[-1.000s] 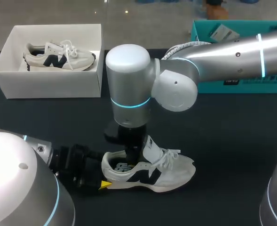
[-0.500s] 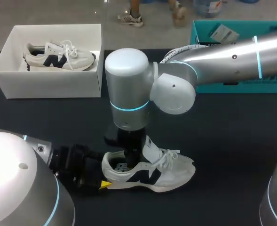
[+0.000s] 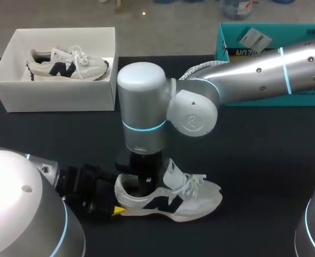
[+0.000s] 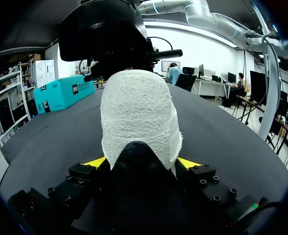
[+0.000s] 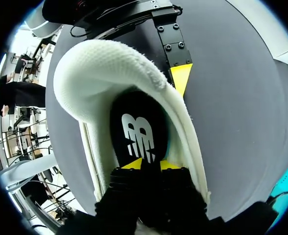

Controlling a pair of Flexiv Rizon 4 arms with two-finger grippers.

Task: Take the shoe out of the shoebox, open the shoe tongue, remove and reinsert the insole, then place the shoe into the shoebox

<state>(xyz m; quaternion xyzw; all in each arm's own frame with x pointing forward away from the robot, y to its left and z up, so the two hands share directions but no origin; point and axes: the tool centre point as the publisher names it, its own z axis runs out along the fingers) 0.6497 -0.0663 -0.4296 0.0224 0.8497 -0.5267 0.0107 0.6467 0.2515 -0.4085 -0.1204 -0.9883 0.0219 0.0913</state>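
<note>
- You are getting even overhead light in the head view, laying soft glare on the right arm (image 3: 253,75)'s silver shell
- The black table (image 3: 264,160) is soaking up light, so only a faint shadow is showing under the shoe (image 3: 194,198)
- In the right wrist view, the shoe's inside is sitting in shade

Silver, rounded shells ringed with glowing cyan bands clothe the right arm (image 3: 253,75) and left arm (image 3: 18,209); a ribbed pale cable (image 3: 197,68) trails the right, and the left gripper (image 4: 141,162) is black, screw-studded, yellow-tipped.
</note>
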